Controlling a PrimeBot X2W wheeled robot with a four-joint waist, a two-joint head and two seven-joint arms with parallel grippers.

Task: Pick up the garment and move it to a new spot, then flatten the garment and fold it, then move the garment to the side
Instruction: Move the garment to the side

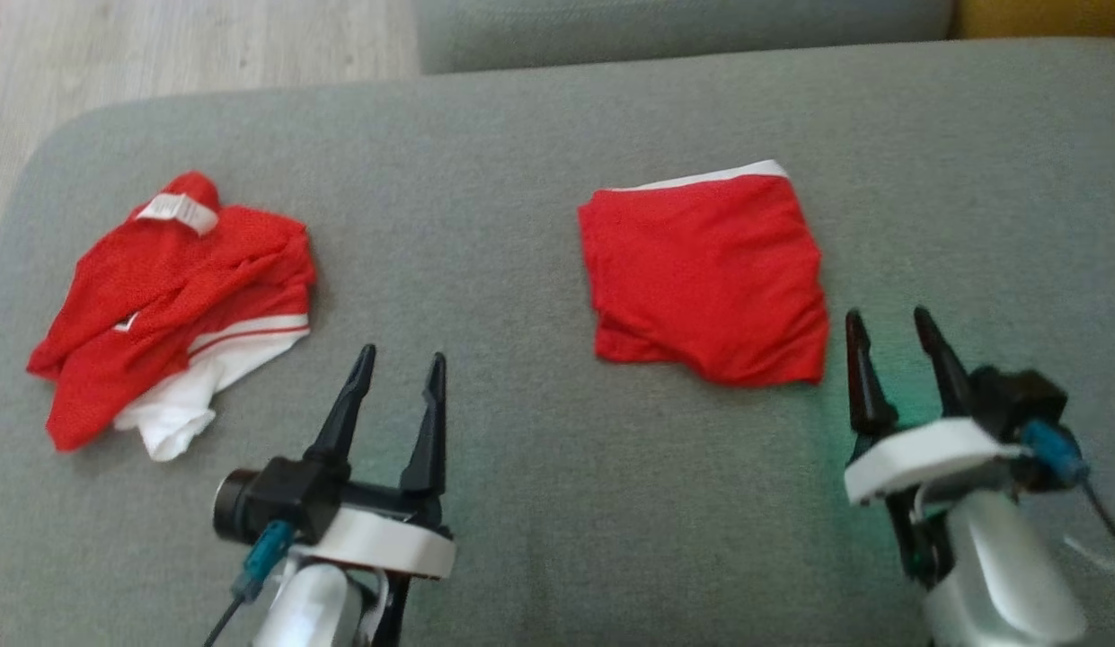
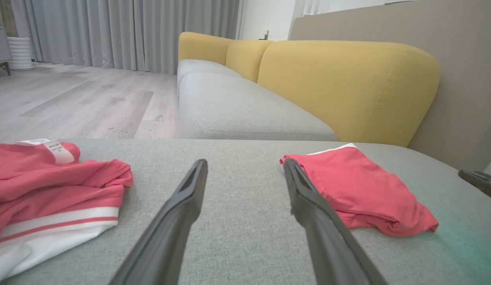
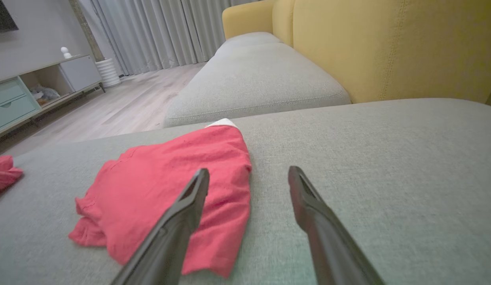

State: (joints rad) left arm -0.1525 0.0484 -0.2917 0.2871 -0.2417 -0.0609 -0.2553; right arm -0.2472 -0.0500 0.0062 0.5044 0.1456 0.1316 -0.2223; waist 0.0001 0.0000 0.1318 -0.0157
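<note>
Right pincer (image 1: 886, 313) (image 3: 249, 169): jaws wide apart, nothing between them, hovering low over the grey fabric sofa seat (image 1: 557, 503). Its left finger is just right of the near right corner of the folded red mesh garment (image 1: 705, 279) (image 3: 170, 186); it does not touch the cloth.

Left pincer (image 1: 403, 353) (image 2: 245, 161): also fully spread and empty, above bare seat between the two garments, well apart from both.

Folded garment lies flat, right of the seat's centre, with a white band along its far edge and its near left corner slightly bunched. A crumpled red and white jersey (image 1: 171, 296) (image 2: 51, 186) with a white label sits in a heap at the seat's left end. Nothing lies between either pincer and the cloth.

Beyond: a second grey seat, yellow upholstered backrests (image 2: 348, 87), pale wood floor (image 1: 162, 45), grey curtains (image 2: 130, 31), and a low cabinet with teal drawers (image 3: 31, 91) at far left.

The jersey's left part is cut off in the left wrist view. The label print is unreadable.

Both arms enter from the near edge with pale forearms, fingers pointing far across the seat; the right pair leans slightly left.
</note>
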